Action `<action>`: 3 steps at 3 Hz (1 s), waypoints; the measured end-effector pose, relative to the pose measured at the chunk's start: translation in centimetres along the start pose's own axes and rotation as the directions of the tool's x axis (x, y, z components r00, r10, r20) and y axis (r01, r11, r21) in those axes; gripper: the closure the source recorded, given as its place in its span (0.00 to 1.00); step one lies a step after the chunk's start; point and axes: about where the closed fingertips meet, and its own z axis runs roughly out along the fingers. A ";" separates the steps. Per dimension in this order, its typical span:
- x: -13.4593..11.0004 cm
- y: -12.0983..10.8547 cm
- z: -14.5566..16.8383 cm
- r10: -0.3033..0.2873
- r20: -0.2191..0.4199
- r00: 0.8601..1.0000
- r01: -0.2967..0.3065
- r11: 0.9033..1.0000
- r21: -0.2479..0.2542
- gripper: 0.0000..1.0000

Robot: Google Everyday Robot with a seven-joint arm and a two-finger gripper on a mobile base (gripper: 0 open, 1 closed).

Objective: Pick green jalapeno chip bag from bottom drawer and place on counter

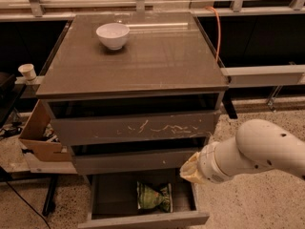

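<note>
1. My gripper hung at the right side of the cabinet, low down. It was just in front of the right end of the middle drawer front and above the right wall of the bottom drawer.
2. Whether my jaws were apart or together, I could not tell.
3. The bottom drawer stood pulled out. The bag lay on its dark floor, a little right of the middle, below my gripper and apart from it.
4. The surface on top of the cabinet carried a white bowl near its back left corner.
5. The scratched drawer front was between the surface and my gripper.
6. A cardboard box stood left of the cabinet.
</note>
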 end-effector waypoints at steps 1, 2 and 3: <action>1.2 -0.3 3.3 -0.045 -0.032 0.998 0.045 0.999 0.021 1.00; 2.9 -1.3 6.8 -0.064 -0.034 0.997 0.066 0.997 0.038 1.00; 6.0 -3.8 12.6 -0.072 -0.015 0.997 0.073 0.995 0.070 1.00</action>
